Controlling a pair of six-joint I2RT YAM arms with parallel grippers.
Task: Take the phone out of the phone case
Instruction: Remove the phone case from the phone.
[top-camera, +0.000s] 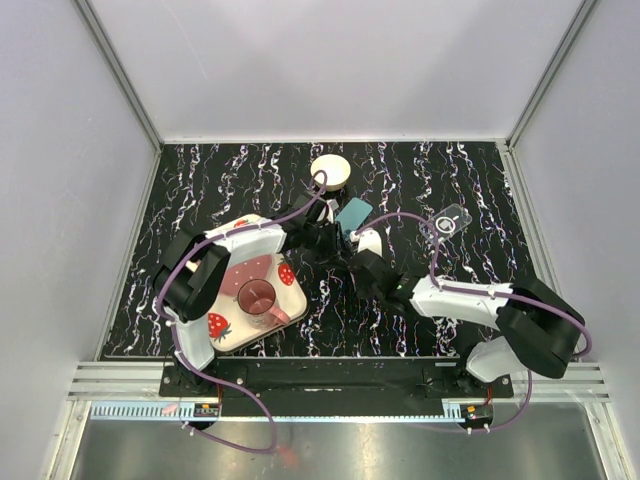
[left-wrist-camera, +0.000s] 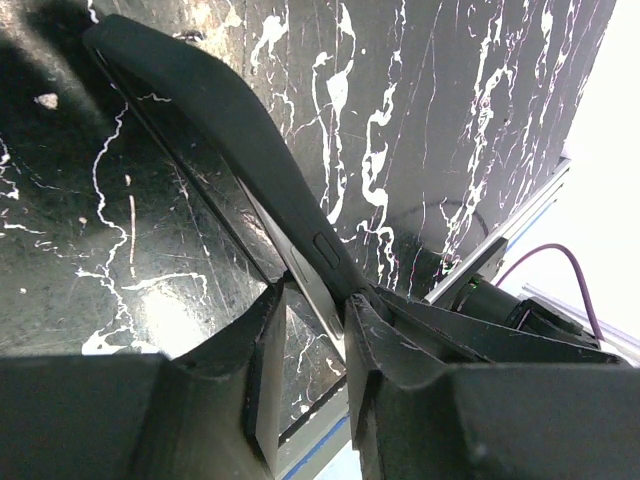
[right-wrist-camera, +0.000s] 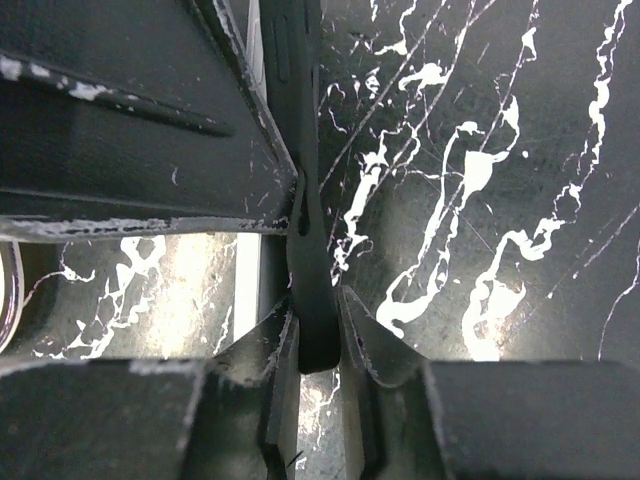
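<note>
A phone in a black case is held edge-on between my two grippers at the table's middle (top-camera: 337, 248), mostly hidden by them in the top view. In the left wrist view the black case (left-wrist-camera: 230, 120) bows away from the phone's silver edge (left-wrist-camera: 305, 275). My left gripper (left-wrist-camera: 315, 300) is shut on the phone, near one end. In the right wrist view my right gripper (right-wrist-camera: 315, 310) is shut on the case's black rim (right-wrist-camera: 308, 250). The left gripper's body fills the upper left there. The left gripper (top-camera: 322, 238) and right gripper (top-camera: 350, 256) nearly touch.
A strawberry-patterned tray (top-camera: 225, 325) with a pink cup (top-camera: 258, 296) lies at the near left under the left arm. A white round cup (top-camera: 329, 170) stands behind the grippers. A teal flat object (top-camera: 353, 212) lies just behind the grippers, and a clear plastic piece (top-camera: 450, 220) lies to the back right.
</note>
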